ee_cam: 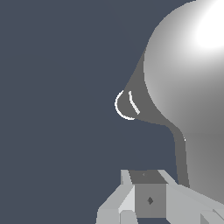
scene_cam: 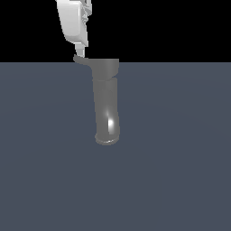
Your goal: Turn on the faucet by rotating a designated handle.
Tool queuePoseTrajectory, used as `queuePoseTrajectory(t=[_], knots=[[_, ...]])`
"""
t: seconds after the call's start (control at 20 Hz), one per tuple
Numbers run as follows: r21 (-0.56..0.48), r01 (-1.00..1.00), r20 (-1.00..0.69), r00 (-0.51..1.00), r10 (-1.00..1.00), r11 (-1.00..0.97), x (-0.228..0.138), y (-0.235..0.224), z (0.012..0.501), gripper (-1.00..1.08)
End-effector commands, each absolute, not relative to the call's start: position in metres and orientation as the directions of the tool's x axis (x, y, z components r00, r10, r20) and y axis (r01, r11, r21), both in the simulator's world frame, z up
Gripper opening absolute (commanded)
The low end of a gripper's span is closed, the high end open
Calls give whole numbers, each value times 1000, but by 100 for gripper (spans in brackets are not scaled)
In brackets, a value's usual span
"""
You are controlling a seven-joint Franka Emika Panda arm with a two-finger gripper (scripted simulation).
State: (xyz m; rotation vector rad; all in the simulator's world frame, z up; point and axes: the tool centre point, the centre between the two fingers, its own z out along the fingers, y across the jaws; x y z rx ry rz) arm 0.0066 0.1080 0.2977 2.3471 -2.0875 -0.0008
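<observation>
The faucet [scene_cam: 107, 101] is a tall glossy grey cylinder with a wider collar at its far end and a rounded rimmed end nearer the camera. The handle [scene_cam: 81, 60], a short flat grey lever, projects from the collar toward the exterior view's left. My white gripper [scene_cam: 80, 49] comes down from above, and its fingertips sit just over the handle's tip, touching or nearly touching. The fingers look closed together and hold nothing. In the wrist view the faucet [ee_cam: 188, 83] fills one side, the handle [ee_cam: 180, 153] runs toward my gripper [ee_cam: 148, 199], and the rimmed end [ee_cam: 126, 105] shows beyond.
A flat dark blue-grey floor [scene_cam: 180, 171] stretches around the faucet. Black background lies above the horizon line behind the gripper.
</observation>
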Motion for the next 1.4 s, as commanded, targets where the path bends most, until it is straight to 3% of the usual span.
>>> queuePoseTrajectory(t=[0.0,0.7,1.35], knots=[[0,-993,0,117,-993,-117,-1,109,298,-100],[-7,-993,-1,119,-993,-119,-35,117,298,-100],[-3,-993,0,117,-993,-117,-75,92,298,-100]])
